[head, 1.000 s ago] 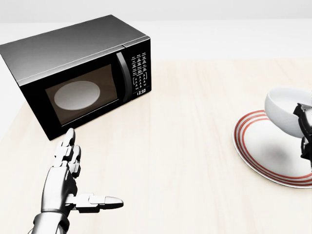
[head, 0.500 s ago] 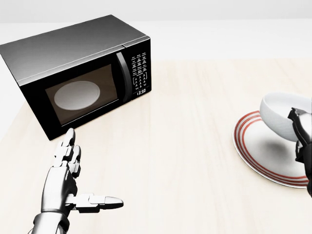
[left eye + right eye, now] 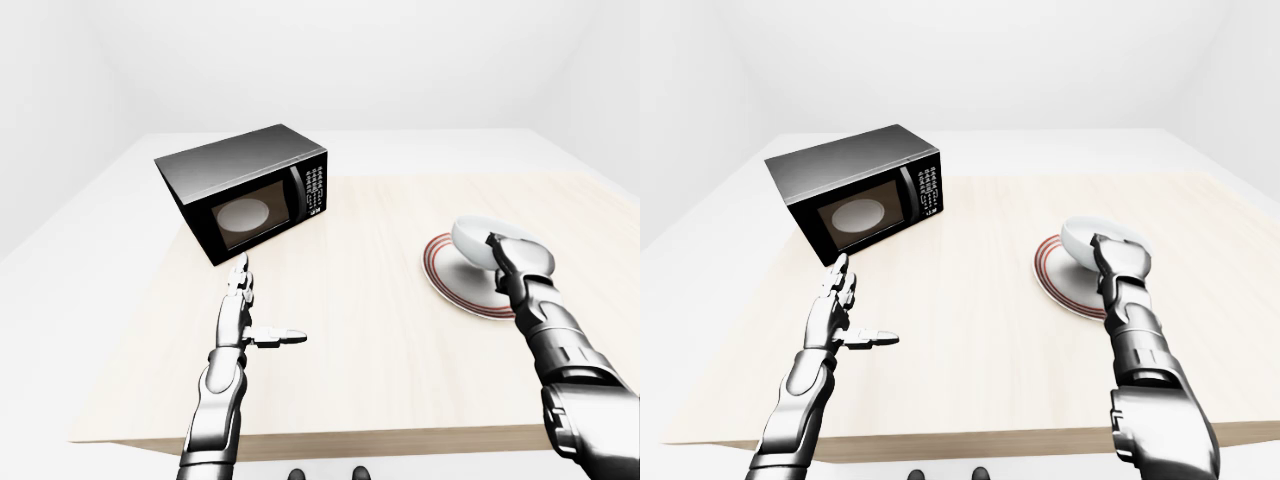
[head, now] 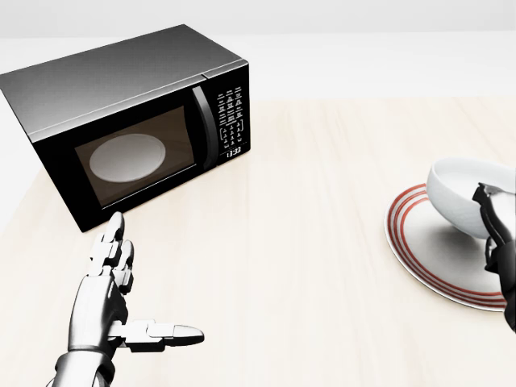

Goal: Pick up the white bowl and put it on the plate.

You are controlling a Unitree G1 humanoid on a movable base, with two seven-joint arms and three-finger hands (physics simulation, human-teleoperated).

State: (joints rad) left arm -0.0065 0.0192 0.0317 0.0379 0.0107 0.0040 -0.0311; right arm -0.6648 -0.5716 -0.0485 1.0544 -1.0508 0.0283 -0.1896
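Note:
The white bowl (image 4: 461,196) sits low over the upper right part of the red-rimmed plate (image 4: 431,262), at the right of the head view. It leans slightly, and its shadow lies close beneath it. Whether its base touches the plate I cannot tell. My right hand (image 4: 489,222) comes in from the right edge with its dark fingers closed over the bowl's near rim. My left hand (image 4: 145,290) hovers over the table at the lower left, open, fingers straight and thumb pointing right, holding nothing.
A black microwave (image 4: 137,121) stands at the upper left of the table with its door closed, just above my left hand. The light wooden table (image 3: 360,330) ends near the bottom of the left-eye view.
My right hand has brought the bowl down and a little to the left, closer to the plate, and the bowl now leans less. The left hand and the camera have not moved.

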